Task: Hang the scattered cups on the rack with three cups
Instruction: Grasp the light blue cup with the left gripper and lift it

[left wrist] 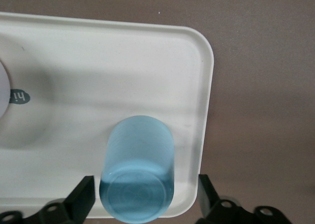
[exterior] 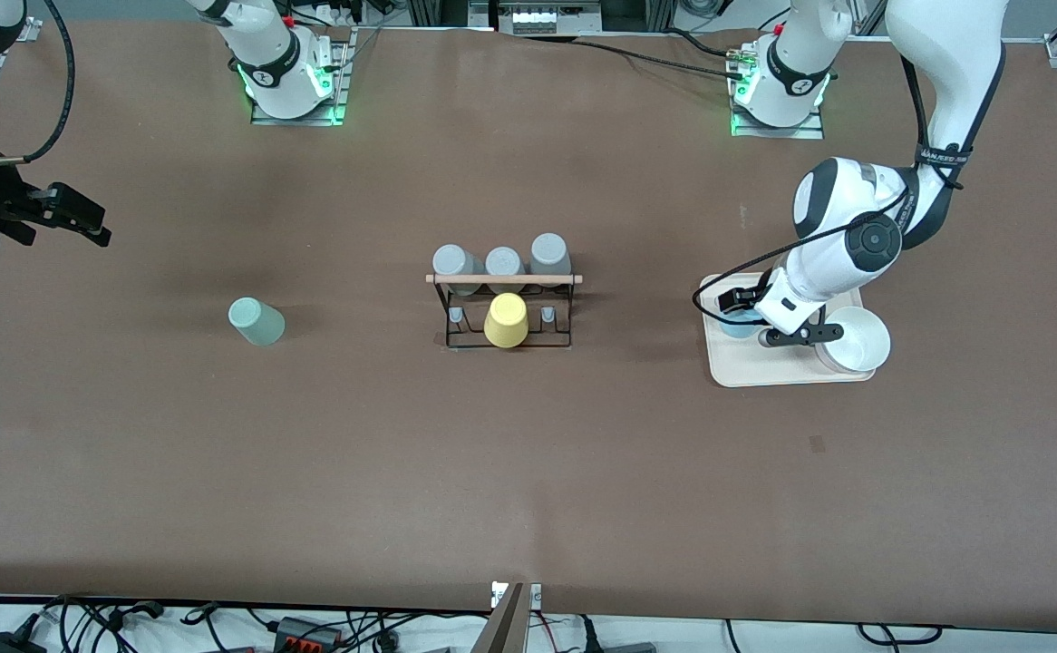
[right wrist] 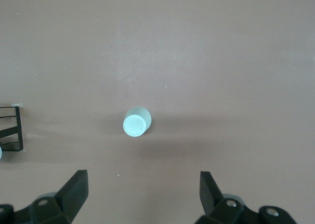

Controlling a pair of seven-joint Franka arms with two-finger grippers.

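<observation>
The light blue cup (left wrist: 139, 177) stands on the cream tray (left wrist: 98, 61) toward the left arm's end of the table. My left gripper (left wrist: 145, 197) is open and low over it, one finger on each side with a gap to each. In the front view this gripper (exterior: 758, 325) covers most of the blue cup (exterior: 735, 326). The mint green cup (exterior: 256, 321) stands alone on the table toward the right arm's end. My right gripper (exterior: 71, 216) is open and empty, high over the table, with the mint cup (right wrist: 136, 123) below it. The black rack (exterior: 503, 313) stands mid-table.
The rack carries a yellow cup (exterior: 506, 320) on its nearer row and three grey cups (exterior: 504, 262) on its farther row. A white bowl (exterior: 855, 340) sits on the tray (exterior: 791, 367) beside the left gripper. A corner of the rack (right wrist: 12, 128) shows in the right wrist view.
</observation>
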